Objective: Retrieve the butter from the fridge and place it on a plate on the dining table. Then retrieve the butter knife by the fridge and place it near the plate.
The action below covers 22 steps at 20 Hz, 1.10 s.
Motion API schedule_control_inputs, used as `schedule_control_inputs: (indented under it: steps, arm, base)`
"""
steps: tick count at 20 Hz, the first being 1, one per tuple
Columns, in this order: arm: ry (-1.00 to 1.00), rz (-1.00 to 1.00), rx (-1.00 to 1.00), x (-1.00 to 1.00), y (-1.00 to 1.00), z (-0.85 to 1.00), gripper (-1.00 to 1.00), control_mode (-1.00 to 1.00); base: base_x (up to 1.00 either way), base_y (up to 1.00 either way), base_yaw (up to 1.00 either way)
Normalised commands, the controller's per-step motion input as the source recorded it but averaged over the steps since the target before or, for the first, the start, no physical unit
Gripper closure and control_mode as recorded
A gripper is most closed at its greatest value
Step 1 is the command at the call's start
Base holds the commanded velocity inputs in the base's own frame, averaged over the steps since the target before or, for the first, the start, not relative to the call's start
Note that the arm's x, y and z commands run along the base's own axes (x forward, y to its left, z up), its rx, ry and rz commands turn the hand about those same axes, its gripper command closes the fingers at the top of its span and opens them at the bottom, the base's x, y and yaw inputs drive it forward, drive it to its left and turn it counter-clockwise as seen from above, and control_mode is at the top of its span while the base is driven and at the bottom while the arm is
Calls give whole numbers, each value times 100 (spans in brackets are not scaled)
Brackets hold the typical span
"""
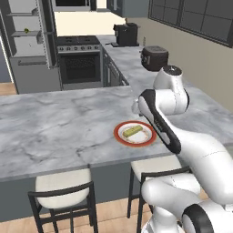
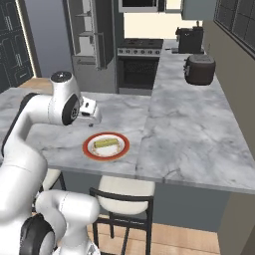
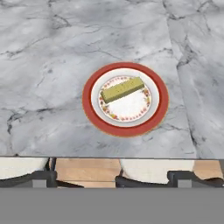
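Nearest us, the butter [image 3: 122, 89] lies on the plate [image 3: 158, 111], close to the near edge of the dining table [image 1: 54, 123]. We cannot tell how our gripper's jaws stand. Next we should fetch the butter knife, keeping clear of the stools [image 1: 63, 189]. Far beyond, the fridge [image 1: 29, 45] stands open.

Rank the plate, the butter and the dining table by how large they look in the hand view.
1. dining table, its marble top spreading across most of the view
2. plate, red-rimmed
3. butter, a small stick lying on the plate, clearly narrower than it
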Motion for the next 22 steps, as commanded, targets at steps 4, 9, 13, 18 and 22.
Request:
schedule_control_inputs:
  steps: [4,9,13,18,22]
  arm:
    - [10,9,-1,-67,0,0,-100,-100]
    - [37,-11,-3,-13,0,-14,-100,-100]
    - [6,-10,-3,-6,-13,-24,-100,-100]
    - [9,-7,-1,-26,-7,-30,-100,-100]
    - [-1,-1,0,-32,0,0,-100,-100]
  base:
    - [0,0,0]
    - [0,0,0]
    - [0,0,0]
    - [0,0,0]
    - [0,0,0]
